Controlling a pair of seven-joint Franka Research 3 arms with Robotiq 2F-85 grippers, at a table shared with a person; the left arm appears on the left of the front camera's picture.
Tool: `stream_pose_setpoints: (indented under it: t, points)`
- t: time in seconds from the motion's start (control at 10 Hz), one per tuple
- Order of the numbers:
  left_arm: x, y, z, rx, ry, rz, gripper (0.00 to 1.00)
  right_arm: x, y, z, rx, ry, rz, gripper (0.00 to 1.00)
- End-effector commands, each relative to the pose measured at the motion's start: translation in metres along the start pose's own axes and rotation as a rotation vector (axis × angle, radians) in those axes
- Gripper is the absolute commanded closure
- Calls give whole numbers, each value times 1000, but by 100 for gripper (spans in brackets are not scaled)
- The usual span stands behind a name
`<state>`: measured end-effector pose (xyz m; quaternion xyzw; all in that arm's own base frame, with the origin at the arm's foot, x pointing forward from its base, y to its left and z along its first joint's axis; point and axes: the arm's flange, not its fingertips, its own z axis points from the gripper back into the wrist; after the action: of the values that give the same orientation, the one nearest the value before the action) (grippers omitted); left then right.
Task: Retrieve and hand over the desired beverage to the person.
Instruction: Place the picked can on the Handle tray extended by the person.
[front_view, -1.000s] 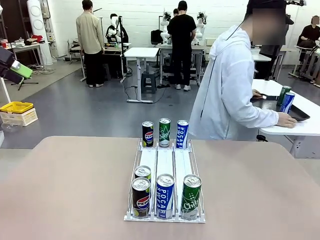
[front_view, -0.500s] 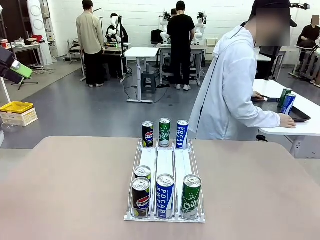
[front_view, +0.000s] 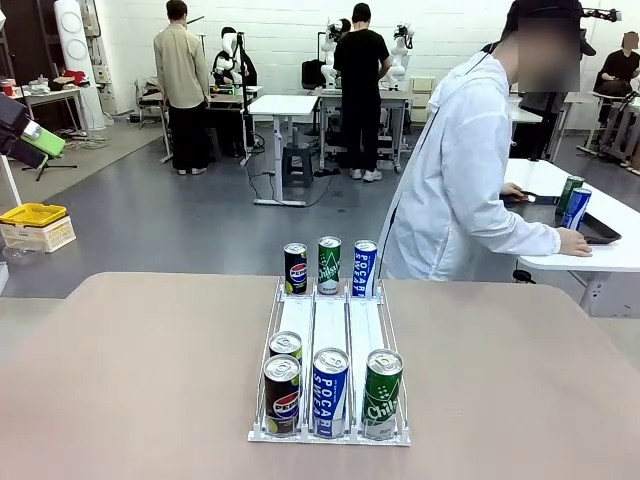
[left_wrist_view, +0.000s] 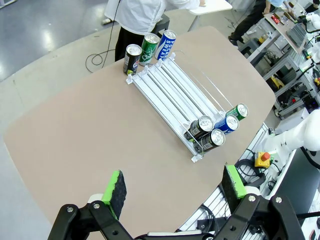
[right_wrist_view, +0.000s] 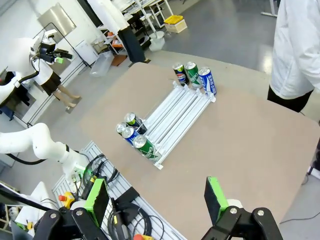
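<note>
A white three-lane can rack (front_view: 330, 325) stands in the middle of the tan table (front_view: 130, 380). At its near end are Pepsi cans (front_view: 282, 393), a blue Pocari Sweat can (front_view: 330, 391) and a green Chilsung can (front_view: 382, 393). At the far end stand a Pepsi can (front_view: 295, 267), a green can (front_view: 329, 264) and a Pocari can (front_view: 365, 267). The person (front_view: 460, 180) in a white hooded jacket is turned toward a side table (front_view: 590, 225), hand resting on it. My left gripper (left_wrist_view: 172, 192) hangs open high above the table. My right gripper (right_wrist_view: 157, 200) is open too, well above the rack (right_wrist_view: 172, 117).
Two cans (front_view: 572, 198) and a dark tray (front_view: 600, 228) sit on the white side table at right. Other people work at benches far behind. A yellow bin (front_view: 33, 214) sits on a white box at left. Bare table surface surrounds the rack (left_wrist_view: 172, 92).
The person has straightened slightly and shifted a little to the right at the side table. The cans, rack and arms have not moved.
</note>
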<state>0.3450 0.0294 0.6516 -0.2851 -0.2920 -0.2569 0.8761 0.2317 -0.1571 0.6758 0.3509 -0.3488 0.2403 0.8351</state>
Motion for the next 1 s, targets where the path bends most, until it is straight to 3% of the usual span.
stream_pose_setpoints:
  t: [0.0, 0.9]
  points:
    - [0, 1, 0, -1, -2, 1, 0, 1, -1, 0, 28, -24, 14, 0]
    - [0, 1, 0, -1, -2, 1, 0, 1, -1, 0, 28, -24, 14, 0]
